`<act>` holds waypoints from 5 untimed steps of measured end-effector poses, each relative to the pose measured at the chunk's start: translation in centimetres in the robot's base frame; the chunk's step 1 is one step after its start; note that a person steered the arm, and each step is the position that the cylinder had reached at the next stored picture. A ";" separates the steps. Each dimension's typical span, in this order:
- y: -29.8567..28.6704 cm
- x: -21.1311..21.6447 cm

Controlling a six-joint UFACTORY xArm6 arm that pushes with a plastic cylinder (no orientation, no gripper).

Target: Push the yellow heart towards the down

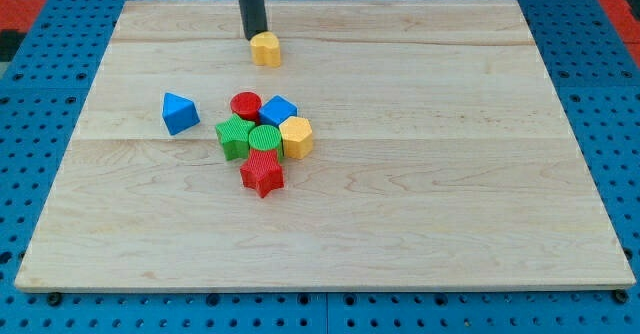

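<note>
My tip [255, 38] stands near the board's [400, 224] top edge, left of its middle; the rod is a plain dark bar with nothing to spread or pinch, and its end sits just at the upper left of the yellow heart [266, 49], touching it or all but touching, I cannot tell which; the heart lies close to the top edge, well apart from every other block.

Lower down, left of the board's centre, six blocks crowd together; the red cylinder [246, 105] is at the cluster's top, with the blue cube [278, 110] just at its right; below them sit the green block [234, 137] at the left, its shape unclear, the green cylinder [265, 139] in the middle, and the yellow hexagon [297, 136] at the right; the red star [262, 173] is nearest the bottom edge, touching the green cylinder.

The blue triangle [179, 112] lies alone toward the left edge, near the cluster but apart from it.
</note>
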State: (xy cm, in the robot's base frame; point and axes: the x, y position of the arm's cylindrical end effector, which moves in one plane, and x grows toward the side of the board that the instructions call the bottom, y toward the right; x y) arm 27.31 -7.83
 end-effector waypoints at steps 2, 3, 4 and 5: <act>2.2 5.5; 2.5 7.1; 2.3 8.6; 3.6 11.1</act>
State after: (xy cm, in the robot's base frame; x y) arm 38.42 -4.27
